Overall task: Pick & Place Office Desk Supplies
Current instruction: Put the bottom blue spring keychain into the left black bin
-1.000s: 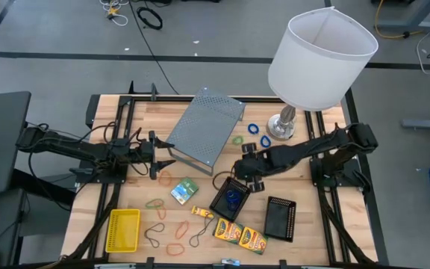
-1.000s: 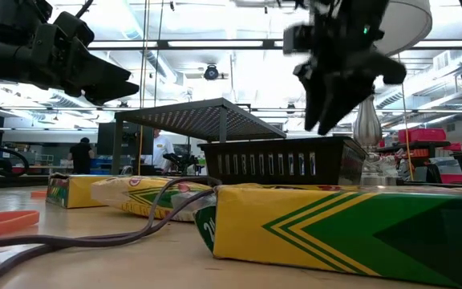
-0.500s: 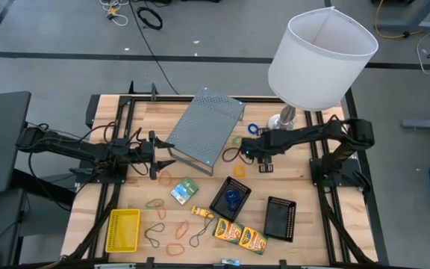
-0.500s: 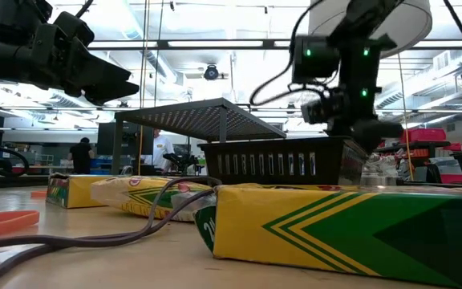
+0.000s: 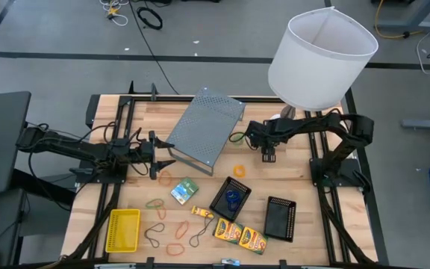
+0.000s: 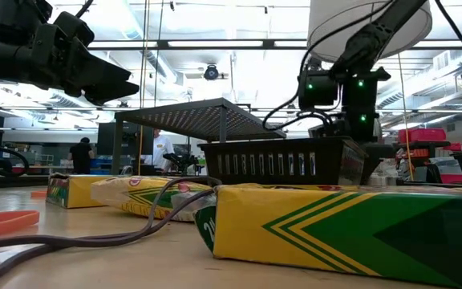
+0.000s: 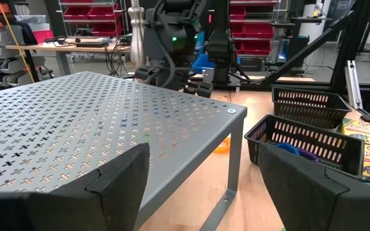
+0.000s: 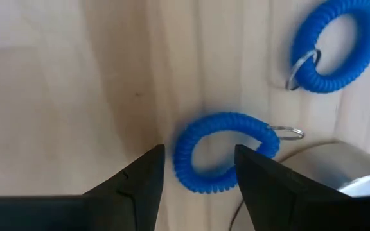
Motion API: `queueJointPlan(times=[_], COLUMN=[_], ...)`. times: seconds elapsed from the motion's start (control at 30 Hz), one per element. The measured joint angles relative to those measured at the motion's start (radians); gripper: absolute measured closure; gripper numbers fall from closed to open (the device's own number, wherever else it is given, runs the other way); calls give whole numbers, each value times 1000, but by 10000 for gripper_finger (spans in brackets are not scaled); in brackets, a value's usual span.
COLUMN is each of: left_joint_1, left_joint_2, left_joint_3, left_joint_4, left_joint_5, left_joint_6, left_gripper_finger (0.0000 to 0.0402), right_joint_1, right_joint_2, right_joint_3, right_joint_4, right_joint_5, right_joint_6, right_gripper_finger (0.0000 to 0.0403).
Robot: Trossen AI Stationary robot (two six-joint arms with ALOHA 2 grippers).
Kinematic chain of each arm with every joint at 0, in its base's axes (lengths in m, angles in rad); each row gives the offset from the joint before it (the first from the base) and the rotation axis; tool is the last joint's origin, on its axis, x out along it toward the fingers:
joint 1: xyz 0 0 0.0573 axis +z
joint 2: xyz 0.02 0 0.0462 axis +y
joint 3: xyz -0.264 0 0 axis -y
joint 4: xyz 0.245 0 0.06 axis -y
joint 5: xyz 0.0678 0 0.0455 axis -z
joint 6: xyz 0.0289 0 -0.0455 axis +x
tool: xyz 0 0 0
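Note:
My right gripper [image 5: 259,138] [image 8: 198,168] is open and points down at the table by the lamp base. A blue coil loop [image 8: 220,154] lies on the wood between its fingertips, and a second blue coil loop [image 8: 334,45] lies farther off. My left gripper [image 5: 161,154] [image 7: 204,163] is open and level at the near left corner of the grey perforated shelf [image 5: 204,128]. A black mesh tray [image 5: 230,198] holds something blue. A second mesh tray [image 5: 280,218], two crayon boxes [image 5: 240,235], a green-white packet [image 5: 184,191] and a yellow basket [image 5: 123,229] lie on the near half.
The white-shaded lamp [image 5: 321,58] stands at the far right, its metal base [image 8: 365,183] right beside the blue loops. Loose rubber-band loops lie about the table: an orange one [image 5: 239,170], a green one [image 5: 154,203] and others near the basket.
My right gripper has gone from above the black mesh tray toward the table's far edge and the lamp base. It now hangs over the blue coil loops. My left arm has kept still.

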Motion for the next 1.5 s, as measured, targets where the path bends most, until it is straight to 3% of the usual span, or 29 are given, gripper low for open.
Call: queueJointPlan(times=[0.2, 0.33, 0.47, 0.6, 0.67, 1.07, 1.27, 1.5], left_joint_1=[0, 0, 0, 0, 0, 0, 0, 0], left_joint_2=[0, 0, 0, 0, 0, 0, 0, 0], left_joint_3=[0, 0, 0, 0, 0, 0, 0, 0], left_joint_4=[0, 0, 0, 0, 0, 0, -1, -4], left_joint_5=[0, 0, 0, 0, 0, 0, 0, 0], left_joint_6=[0, 0, 0, 0, 0, 0, 0, 0], left_gripper_finger=[108, 108, 108, 108, 108, 108, 108, 108], right_joint_1=[-54, -64, -63, -61, -54, 82, 163, 254], right_joint_2=[-6, -5, -4, -3, -3, -9, -64, -146], right_joint_3=[-37, -39, -40, -40, -40, -41, -45, -44], right_joint_4=[51, 53, 51, 47, 48, 54, 63, 128], right_joint_5=[-68, -105, -138, -158, -162, -72, -191, -249], right_joint_6=[-28, -32, -32, -25, -29, 13, 74, 138], right_gripper_finger=[207, 229, 284, 370, 388, 399, 401, 401])
